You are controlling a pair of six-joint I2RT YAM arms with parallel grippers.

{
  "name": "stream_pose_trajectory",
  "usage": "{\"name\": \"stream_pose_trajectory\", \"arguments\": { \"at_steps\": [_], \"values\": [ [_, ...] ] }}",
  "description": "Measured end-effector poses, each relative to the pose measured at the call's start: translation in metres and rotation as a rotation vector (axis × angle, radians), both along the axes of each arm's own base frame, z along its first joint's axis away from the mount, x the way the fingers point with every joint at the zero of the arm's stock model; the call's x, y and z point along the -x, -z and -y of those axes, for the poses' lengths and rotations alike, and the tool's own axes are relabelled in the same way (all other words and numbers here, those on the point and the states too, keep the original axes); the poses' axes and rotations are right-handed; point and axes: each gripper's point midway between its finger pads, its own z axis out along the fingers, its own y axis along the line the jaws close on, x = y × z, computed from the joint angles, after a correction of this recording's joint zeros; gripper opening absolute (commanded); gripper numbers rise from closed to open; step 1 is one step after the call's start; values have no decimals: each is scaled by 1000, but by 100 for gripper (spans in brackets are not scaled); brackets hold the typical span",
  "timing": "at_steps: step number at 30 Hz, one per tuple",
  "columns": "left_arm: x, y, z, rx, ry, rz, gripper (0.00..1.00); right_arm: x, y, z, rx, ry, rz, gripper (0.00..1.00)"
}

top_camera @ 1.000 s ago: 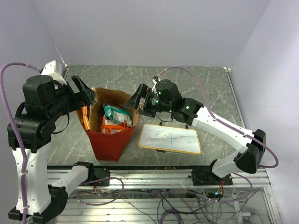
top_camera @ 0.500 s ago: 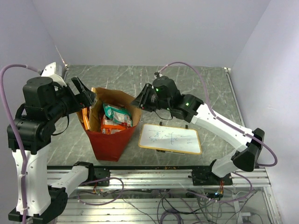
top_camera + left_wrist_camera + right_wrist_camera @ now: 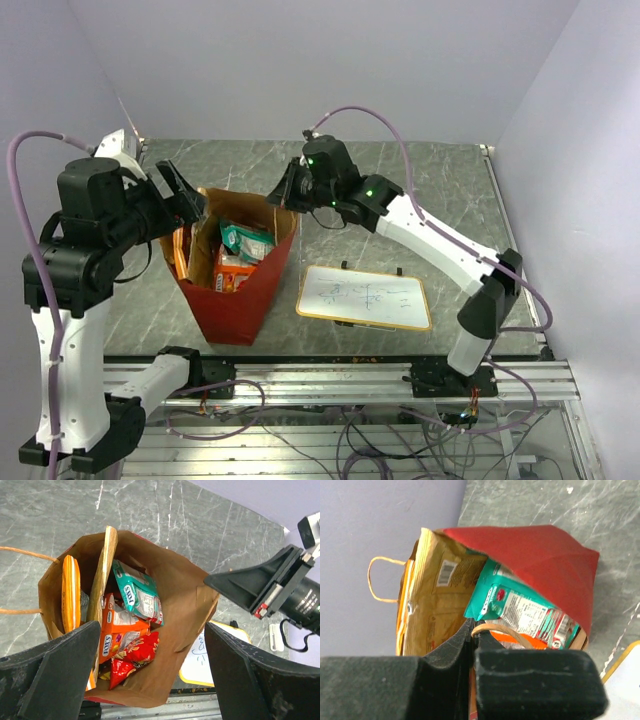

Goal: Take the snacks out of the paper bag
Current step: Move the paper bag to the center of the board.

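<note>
The red paper bag [image 3: 240,300] stands open and leans a little, its brown inside [image 3: 175,645] showing. Inside are the snacks: a teal packet [image 3: 137,592], an orange packet [image 3: 117,630], a red packet [image 3: 132,657], and a large orange-tan chip bag [image 3: 437,600] standing on edge. My right gripper [image 3: 474,630] is shut on the bag's string handle [image 3: 500,628] at the right rim [image 3: 285,195]. My left gripper [image 3: 150,680] hangs open above the bag's left side [image 3: 185,200], holding nothing.
A yellow-framed whiteboard [image 3: 365,297] lies flat on the table just right of the bag. A small white bar [image 3: 273,637] lies beside it. The bag's other string handle [image 3: 377,580] hangs loose on the left. The back wall stands close behind.
My right gripper closed on the bag's string handle and moved toward the back of the table, pulling the bag's right rim with it. The left gripper stayed open above the bag.
</note>
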Motion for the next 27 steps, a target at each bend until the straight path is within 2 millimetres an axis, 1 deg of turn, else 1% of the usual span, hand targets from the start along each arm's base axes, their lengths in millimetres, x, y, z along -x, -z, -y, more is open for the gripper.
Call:
{"name": "stream_pose_trajectory", "arguments": {
  "at_steps": [4,7,11,13,14,15,17,20,22,23,25,27],
  "values": [
    [-6,6,1,3,-4,-24,95,-25,4,1,4,0,-2,0],
    [-12,11,1,4,-12,-45,95,-36,8,6,17,2,-2,0],
    [-19,21,0,2,-38,-84,96,-46,12,22,30,15,-7,0],
    [-20,26,-3,2,-61,-101,96,-51,18,36,40,34,-19,0],
    [-19,28,-5,0,-78,-111,98,-53,21,42,46,44,-22,0],
    [-18,29,-8,-2,-98,-118,94,-56,22,49,53,54,-22,0],
    [-15,33,-16,-14,-144,-138,88,-58,23,59,61,64,-16,0],
    [-4,46,-37,-60,-261,-197,86,-58,17,65,64,63,4,0],
    [5,52,-49,-90,-327,-232,85,-55,13,66,62,50,16,0],
    [9,54,-55,-102,-359,-240,87,-53,12,67,62,44,20,0],
    [19,60,-64,-111,-414,-244,95,-50,11,68,64,35,27,0],
    [34,69,-74,-115,-474,-246,99,-48,13,69,66,31,28,0]
  ]
}}
